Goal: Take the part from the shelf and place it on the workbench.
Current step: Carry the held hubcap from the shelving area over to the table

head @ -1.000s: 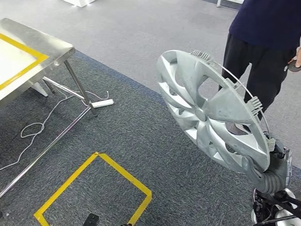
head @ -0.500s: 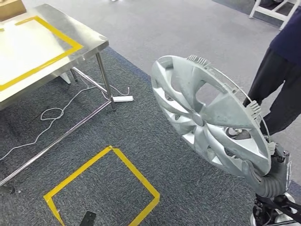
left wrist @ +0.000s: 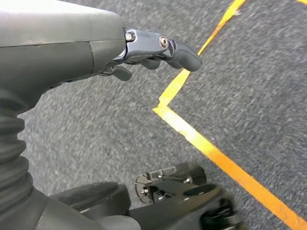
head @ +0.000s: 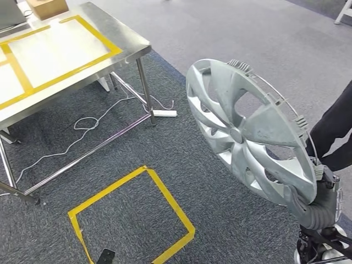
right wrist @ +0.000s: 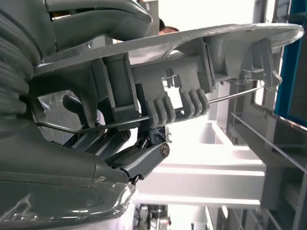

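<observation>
- Right hand [head: 316,206] gripping the hubcap [head: 249,129] by its rim, carried upright.
- Left hand [left wrist: 152,50] hanging loose, holding nothing.
- Tabletop [head: 62,52] swung further into view than before: turning toward drop-off.

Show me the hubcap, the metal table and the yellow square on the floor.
hubcap [head: 245,135]: head view, on its centre hub.
table [head: 120,30]: head view, bare steel near its corner.
yellow square [head: 170,204]: head view, on its right-hand tape strip.

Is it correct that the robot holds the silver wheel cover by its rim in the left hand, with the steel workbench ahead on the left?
Not quite: the right hand holds the silver wheel cover by its rim, as the head view shows. The steel workbench is indeed ahead on the left.
</observation>
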Controlling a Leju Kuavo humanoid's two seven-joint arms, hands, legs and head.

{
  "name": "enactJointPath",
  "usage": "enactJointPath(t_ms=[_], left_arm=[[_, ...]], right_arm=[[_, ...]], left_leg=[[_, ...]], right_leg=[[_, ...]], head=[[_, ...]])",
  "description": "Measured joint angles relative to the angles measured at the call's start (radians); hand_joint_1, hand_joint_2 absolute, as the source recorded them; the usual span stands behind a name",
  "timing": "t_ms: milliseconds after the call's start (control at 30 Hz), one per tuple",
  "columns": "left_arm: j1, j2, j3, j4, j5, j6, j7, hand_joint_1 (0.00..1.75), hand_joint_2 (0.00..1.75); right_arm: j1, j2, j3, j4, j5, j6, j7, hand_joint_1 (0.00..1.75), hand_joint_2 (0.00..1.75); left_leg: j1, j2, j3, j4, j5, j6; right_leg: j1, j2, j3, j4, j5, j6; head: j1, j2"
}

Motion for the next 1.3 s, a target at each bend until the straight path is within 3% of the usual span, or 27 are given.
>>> enactJointPath(t_ms=[33, 67, 167, 233, 300, 367, 433, 500, 533, 567, 600, 667, 733, 800, 867, 933, 1000, 1033, 1067, 1100, 1167, 1233, 1300], left_arm=[[0.001, 0.0, 0.0, 0.0, -0.001, -0.008, 0.0, 0.0, 1.75], [0.002, 0.0, -0.003, 0.0, -0.006, -0.018, 0.002, 0.0, 1.75], [0.0, 0.002, -0.014, 0.0, -0.017, -0.049, 0.013, 0.0, 1.75], [-0.003, 0.002, -0.016, 0.0, 0.002, -0.059, 0.016, 0.0, 1.75], [-0.003, 0.003, -0.013, 0.0, 0.025, -0.067, 0.011, 0.0, 1.75], [-0.005, 0.002, -0.012, 0.0, 0.026, -0.075, 0.005, 0.0, 1.75], [-0.01, -0.003, -0.013, 0.0, 0.021, -0.08, 0.001, 0.0, 1.75], [-0.013, -0.01, -0.014, 0.0, 0.019, -0.084, 0.0, 0.0, 1.75], [-0.013, -0.013, -0.014, 0.0, 0.016, -0.086, -0.001, 0.0, 1.75], [-0.012, -0.015, -0.015, 0.0, 0.013, -0.088, -0.001, 0.0, 1.75], [-0.012, -0.018, -0.016, 0.0, 0.009, -0.089, -0.001, 0.0, 1.75], [-0.012, -0.021, -0.017, 0.0, 0.003, -0.09, 0.001, 0.0, 1.75], [-0.01, -0.021, -0.017, 0.0, 0.002, -0.087, 0.01, 0.0, 1.75], [-0.004, -0.019, -0.017, 0.0, 0.007, -0.085, 0.019, 0.0, 1.75], [0.001, -0.016, -0.017, 0.0, 0.011, -0.084, 0.021, 0.0, 1.75], [0.0, -0.015, -0.017, 0.0, 0.011, -0.084, 0.022, 0.0, 1.75], [0.0, -0.014, -0.017, 0.0, 0.011, -0.084, 0.022, 0.0, 1.75], [0.001, -0.014, -0.017, 0.0, 0.012, -0.084, 0.022, 0.0, 1.75], [0.002, -0.014, -0.017, 0.0, 0.012, -0.083, 0.024, 0.0, 1.75], [0.003, -0.013, -0.017, 0.0, 0.013, -0.082, 0.026, 0.0, 1.75], [0.002, -0.012, -0.017, 0.0, 0.017, -0.081, 0.031, 0.0, 1.75], [0.002, -0.012, -0.017, 0.0, 0.016, -0.087, 0.032, 0.0, 1.75], [0.003, -0.013, -0.017, 0.0, 0.009, -0.095, 0.029, 0.0, 1.75]], right_arm=[[0.001, 0.0, 0.0, 0.0, 0.001, 0.0, 0.001, 1.75, 1.75], [0.003, 0.0, 0.0, -0.001, 0.003, 0.0, 0.001, 1.75, 1.75], [0.005, -0.001, -0.001, -0.013, 0.012, -0.006, 0.005, 1.75, 1.75], [0.007, -0.01, -0.002, -0.029, 0.012, -0.014, 0.021, 1.75, 1.75], [0.011, -0.027, -0.007, -0.047, 0.006, -0.017, 0.046, 1.75, 1.75], [0.015, -0.043, -0.016, -0.06, 0.003, -0.012, 0.066, 1.75, 1.75], [0.016, -0.055, -0.02, -0.067, 0.01, -0.008, 0.083, 1.75, 1.75], [0.016, -0.061, -0.02, -0.068, 0.024, -0.01, 0.094, 1.75, 1.75], [0.016, -0.064, -0.02, -0.067, 0.029, -0.012, 0.097, 1.75, 1.75], [0.016, -0.066, -0.019, -0.067, 0.032, -0.013, 0.098, 1.75, 1.75], [0.014, -0.069, -0.019, -0.067, 0.033, -0.014, 0.099, 1.75, 1.75], [0.009, -0.074, -0.019, -0.067, 0.033, -0.017, 0.097, 1.75, 1.75], [0.005, -0.076, -0.019, -0.067, 0.033, -0.022, 0.094, 1.75, 1.75], [0.004, -0.077, -0.019, -0.067, 0.033, -0.027, 0.091, 1.75, 1.75], [0.004, -0.078, -0.019, -0.069, 0.033, -0.029, 0.09, 1.75, 1.75], [0.004, -0.078, -0.02, -0.072, 0.033, -0.029, 0.088, 1.75, 1.75], [0.005, -0.078, -0.021, -0.073, 0.033, -0.03, 0.088, 1.75, 1.75], [0.005, -0.079, -0.021, -0.073, 0.033, -0.03, 0.088, 1.75, 1.75], [0.005, -0.079, -0.021, -0.073, 0.033, -0.03, 0.088, 1.75, 1.75], [0.004, -0.079, -0.021, -0.073, 0.032, -0.031, 0.087, 1.75, 1.75], [0.004, -0.079, -0.02, -0.074, 0.032, -0.034, 0.085, 1.75, 1.75], [0.005, -0.079, -0.02, -0.076, 0.031, -0.037, 0.082, 1.75, 1.75], [0.005, -0.079, -0.02, -0.077, 0.03, -0.038, 0.08, 1.75, 1.75]], left_leg=[[0.0, 0.003, -0.002, 0.003, 0.01, 0.001], [0.0, 0.007, 0.018, -0.034, 0.038, 0.003], [-0.009, 0.053, 0.117, -0.219, 0.11, 0.017], [-0.015, 0.067, 0.138, -0.264, 0.112, 0.026], [-0.014, 0.046, 0.137, -0.268, 0.115, 0.035], [-0.008, 0.027, 0.141, -0.273, 0.119, 0.046], [-0.004, 0.01, 0.143, -0.274, 0.12, 0.055], [-0.004, -0.01, 0.143, -0.273, 0.12, 0.057], [-0.004, -0.022, 0.144, -0.273, 0.119, 0.058], [-0.004, -0.034, 0.146, -0.272, 0.119, 0.057], [-0.003, -0.047, 0.148, -0.271, 0.119, 0.056], [-0.003, -0.07, 0.148, -0.267, 0.117, 0.049], [-0.002, -0.088, 0.141, -0.264, 0.119, 0.037], [0.0, -0.099, 0.135, -0.264, 0.122, 0.026], [-0.002, -0.063, 0.118, -0.231, 0.098, 0.015], [-0.003, -0.011, 0.064, -0.119, 0.036, 0.004], [0.001, 0.003, 0.002, 0.006, -0.011, -0.001], [0.001, 0.004, -0.01, 0.029, -0.009, -0.002], [0.002, 0.006, -0.001, 0.01, 0.012, -0.001], [0.002, 0.013, 0.027, -0.045, 0.047, 0.0], [-0.002, 0.048, 0.1, -0.185, 0.104, 0.008], [-0.007, 0.069, 0.132, -0.255, 0.116, 0.018], [-0.008, 0.051, 0.131, -0.262, 0.116, 0.029]], right_leg=[[0.001, -0.011, 0.0, 0.0, -0.001, -0.001], [0.002, -0.021, 0.002, 0.0, -0.002, -0.001], [0.009, -0.047, 0.006, 0.001, -0.006, 0.006], [0.014, -0.062, 0.009, 0.0, -0.01, 0.015], [0.013, -0.072, 0.014, -0.002, -0.015, 0.025], [0.009, -0.042, -0.002, 0.037, -0.042, 0.037], [0.007, 0.002, -0.059, 0.156, -0.1, 0.045], [0.007, 0.013, -0.12, 0.272, -0.139, 0.048], [0.006, 0.014, -0.13, 0.283, -0.131, 0.049], [0.006, 0.016, -0.119, 0.252, -0.103, 0.048], [0.004, 0.023, -0.09, 0.188, -0.063, 0.048], [-0.002, 0.059, -0.024, 0.054, -0.01, 0.047], [-0.003, 0.079, 0.003, 0.003, -0.004, 0.041], [-0.002, 0.064, 0.005, 0.0, -0.001, 0.031], [-0.004, 0.045, 0.006, -0.002, 0.001, 0.017], [-0.003, 0.023, 0.006, -0.004, -0.001, 0.008], [-0.002, -0.001, 0.007, -0.004, -0.003, 0.005], [-0.002, -0.012, 0.008, -0.003, -0.004, 0.004], [-0.002, -0.023, 0.009, -0.003, -0.005, 0.004], [-0.002, -0.033, 0.012, -0.003, -0.007, 0.005], [0.002, -0.05, 0.018, -0.002, -0.013, 0.012], [0.008, -0.066, 0.022, -0.002, -0.018, 0.021], [0.009, -0.081, 0.026, -0.007, -0.021, 0.032]], head=[[0.0, 0.0], [0.0, 0.0], [0.0, 0.0], [0.001, 0.0], [0.002, 0.0], [0.006, 0.0], [0.011, 0.0], [0.013, 0.0], [0.013, 0.0], [0.013, 0.0], [0.013, 0.0], [0.013, 0.0], [0.012, 0.0], [0.012, 0.0], [0.005, 0.0], [-0.002, 0.0], [-0.003, 0.0], [-0.004, 0.0], [-0.004, 0.0], [-0.004, 0.0], [-0.004, 0.0], [-0.002, 0.0], [0.0, 0.0]])
